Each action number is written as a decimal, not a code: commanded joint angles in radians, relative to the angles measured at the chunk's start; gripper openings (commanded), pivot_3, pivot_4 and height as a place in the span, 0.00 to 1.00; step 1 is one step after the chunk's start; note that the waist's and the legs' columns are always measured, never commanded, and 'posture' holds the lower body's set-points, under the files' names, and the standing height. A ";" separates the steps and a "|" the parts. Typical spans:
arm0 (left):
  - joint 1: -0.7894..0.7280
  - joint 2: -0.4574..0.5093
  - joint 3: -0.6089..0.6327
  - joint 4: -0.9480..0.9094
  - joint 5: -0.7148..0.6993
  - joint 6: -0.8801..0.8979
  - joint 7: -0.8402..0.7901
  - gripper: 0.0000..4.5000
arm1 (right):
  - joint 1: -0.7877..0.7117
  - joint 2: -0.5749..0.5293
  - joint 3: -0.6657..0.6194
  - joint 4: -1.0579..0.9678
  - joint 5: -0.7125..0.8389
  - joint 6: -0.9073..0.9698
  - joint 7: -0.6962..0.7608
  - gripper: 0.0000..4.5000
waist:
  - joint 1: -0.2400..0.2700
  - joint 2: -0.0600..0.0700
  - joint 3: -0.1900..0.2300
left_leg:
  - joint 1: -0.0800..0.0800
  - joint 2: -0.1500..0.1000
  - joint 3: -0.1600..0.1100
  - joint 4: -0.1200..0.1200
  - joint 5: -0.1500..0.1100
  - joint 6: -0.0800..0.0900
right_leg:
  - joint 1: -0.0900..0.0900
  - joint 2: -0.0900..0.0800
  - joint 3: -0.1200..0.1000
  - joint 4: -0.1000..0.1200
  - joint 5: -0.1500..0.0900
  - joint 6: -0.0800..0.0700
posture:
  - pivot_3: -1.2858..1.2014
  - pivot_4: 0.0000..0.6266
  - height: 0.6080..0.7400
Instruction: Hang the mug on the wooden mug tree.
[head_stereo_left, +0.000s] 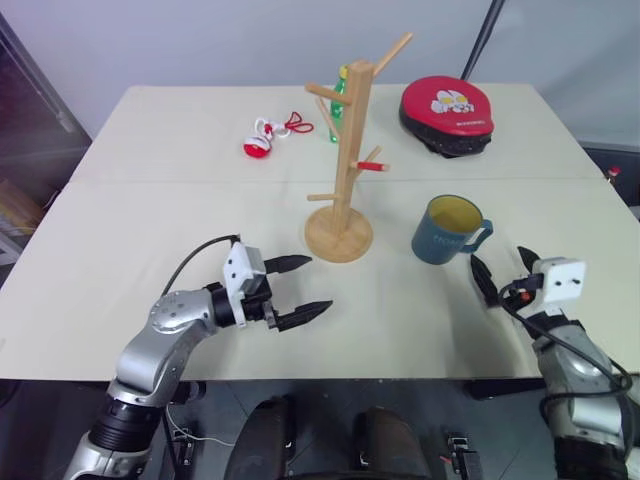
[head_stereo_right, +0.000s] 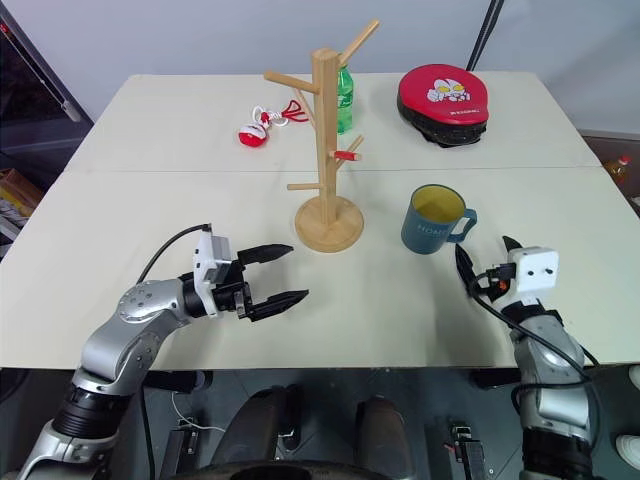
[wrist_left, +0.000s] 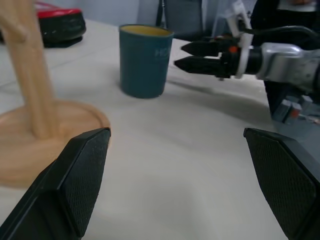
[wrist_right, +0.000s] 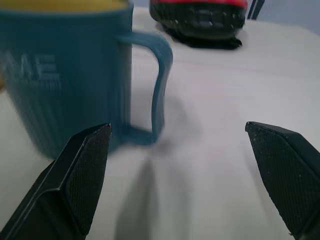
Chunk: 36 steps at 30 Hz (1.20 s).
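the mug (head_stereo_left: 447, 231) is stood on the table (head_stereo_left: 150, 240) beside the wooden mug tree (head_stereo_left: 345, 165), and it could be knocked over if its handle is bumped by the right gripper (head_stereo_left: 500, 272), whose jaws, like the left gripper (head_stereo_left: 298, 290)'s, are held wide apart.

The mug (head_stereo_right: 434, 220) stands upright just beside the wooden mug tree (head_stereo_right: 326, 150).

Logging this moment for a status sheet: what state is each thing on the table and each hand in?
mug: upright on the table, unheld, handle toward the right hand.
wooden mug tree: upright, no mug on its pegs.
green bottle: upright behind the tree.
red pad: lying flat.
left hand: open, holding nothing.
right hand: open, holding nothing, just short of the mug.
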<state>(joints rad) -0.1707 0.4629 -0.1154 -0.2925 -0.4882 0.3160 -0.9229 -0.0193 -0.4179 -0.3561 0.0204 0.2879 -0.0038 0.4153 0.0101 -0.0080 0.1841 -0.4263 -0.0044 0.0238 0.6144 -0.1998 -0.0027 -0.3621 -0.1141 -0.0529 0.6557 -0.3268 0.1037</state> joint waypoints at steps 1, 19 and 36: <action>0.004 0.000 -0.006 -0.042 0.000 -0.008 0.000 1.00 | -0.033 -0.017 0.002 0.012 -0.017 -0.002 -0.015 0.99 | 0.001 0.000 0.000 | 0.000 0.000 0.000 0.000 0.000 0.000 | 0.000 0.000 0.000 0.000 0.000 0.000 | 0.52 0.24 1.00; 0.020 0.009 -0.004 -0.054 -0.002 -0.023 -0.007 1.00 | -0.192 -0.018 0.041 0.221 -0.062 -0.051 -0.005 0.99 | -0.001 0.000 0.000 | 0.000 0.000 0.000 0.001 0.000 0.000 | 0.001 0.002 -0.001 0.000 0.001 0.002 | 0.52 0.24 1.00; 0.013 0.026 0.010 -0.057 0.003 -0.022 0.003 1.00 | -0.258 -0.001 0.065 0.333 -0.043 -0.124 0.077 0.00 | -0.003 0.000 0.000 | 0.001 0.000 0.000 0.001 0.000 0.000 | 0.001 0.003 -0.001 0.000 0.001 0.002 | 0.52 0.24 1.00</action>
<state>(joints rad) -0.1516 0.4813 -0.1245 -0.3161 -0.4806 0.2992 -0.9204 -0.2752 -0.4175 -0.2817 0.3797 0.2217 -0.1064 0.4854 0.0066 -0.0078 0.1842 -0.4258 -0.0042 0.0239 0.6154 -0.1996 -0.0025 -0.3611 -0.1116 -0.0539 0.6560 -0.3255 0.1059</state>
